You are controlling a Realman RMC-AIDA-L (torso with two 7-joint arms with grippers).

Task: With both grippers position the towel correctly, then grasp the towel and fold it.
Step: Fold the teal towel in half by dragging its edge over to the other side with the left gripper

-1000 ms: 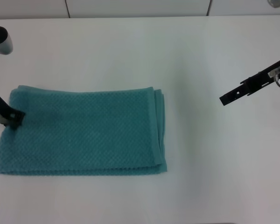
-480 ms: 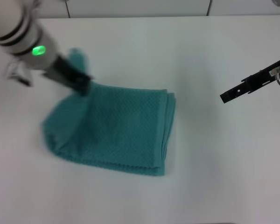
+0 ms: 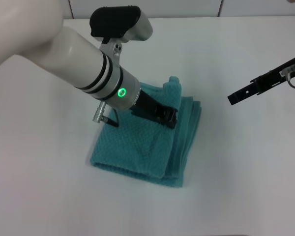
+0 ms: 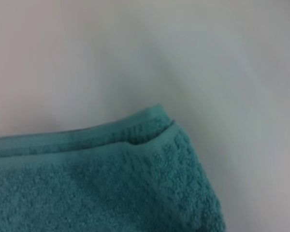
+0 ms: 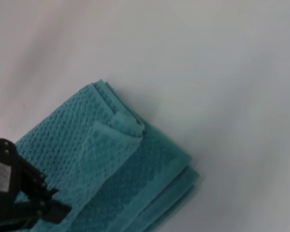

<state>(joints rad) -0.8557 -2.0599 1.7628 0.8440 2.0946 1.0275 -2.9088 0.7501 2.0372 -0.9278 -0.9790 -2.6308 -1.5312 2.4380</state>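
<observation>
The teal towel [image 3: 137,147] lies mid-table, and one end of it is doubled over toward the right. A loose corner of it [image 3: 174,84] sticks up at the far side. My left gripper [image 3: 169,117] reaches in from the upper left on its thick white arm, shut on the towel's carried-over end, low above the folded stack. The right wrist view shows that same gripper [image 5: 55,209] on the towel [image 5: 135,169], with a flap lying past it. The left wrist view shows only the towel's layered edge [image 4: 111,193]. My right gripper [image 3: 232,100] hovers to the right, apart from the towel.
The white table [image 3: 246,187] stretches all around the towel. A white wall or panel edge runs along the far side [image 3: 187,7]. The left arm's bulk covers the table's far-left part.
My left gripper has swept from the far left across to the right, dragging the towel's left end over the rest. The whole towel has shifted right. The right gripper has barely moved.
</observation>
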